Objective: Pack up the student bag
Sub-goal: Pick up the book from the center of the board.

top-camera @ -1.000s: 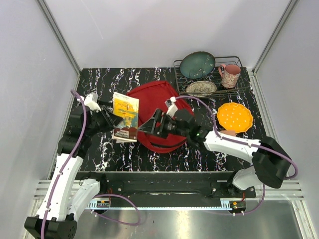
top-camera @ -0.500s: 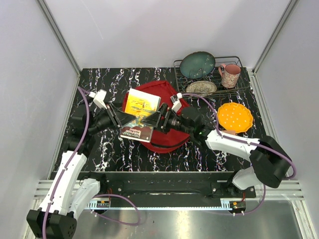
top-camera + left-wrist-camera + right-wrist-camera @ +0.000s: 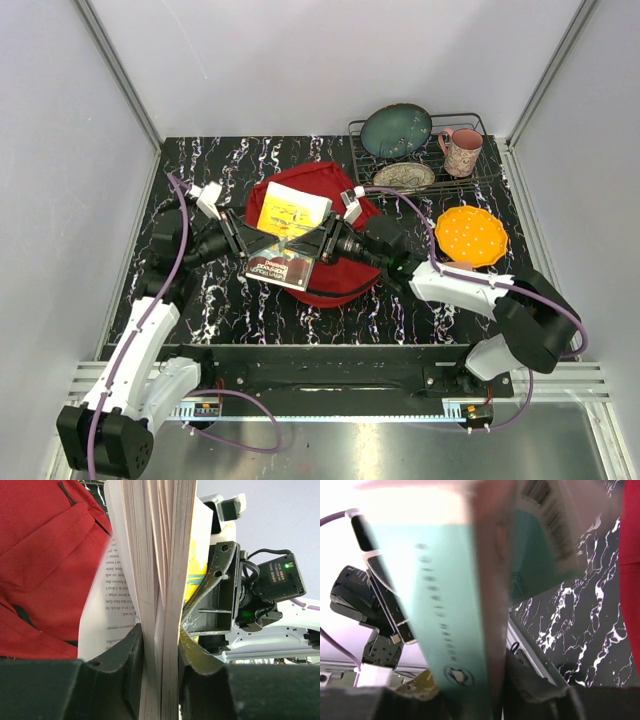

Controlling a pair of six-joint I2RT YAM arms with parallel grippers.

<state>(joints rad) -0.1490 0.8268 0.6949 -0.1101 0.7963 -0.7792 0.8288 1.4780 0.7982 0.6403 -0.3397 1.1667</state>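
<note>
holding book (image 3: 292,215) over bag (image 3: 335,185) with left and right jaws both clamped on it, probably to steady the insertion.

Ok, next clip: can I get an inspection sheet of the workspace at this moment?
Surface: black, white-veined table; no damage seen.
Job's things: red student bag lies mid-table; book is held above it, not yet inside.
Clutter: wire rack at the far right holding a teal bowl, pink mug and patterned plate; orange plate on the table beside it.
Pincers: left pincer clamped on the book's pages; right pincer closed on its opposite edge.
Cables: purple cable loops along each arm; no snag seen.
Surroundings: white enclosure walls; nothing else seen.
</note>
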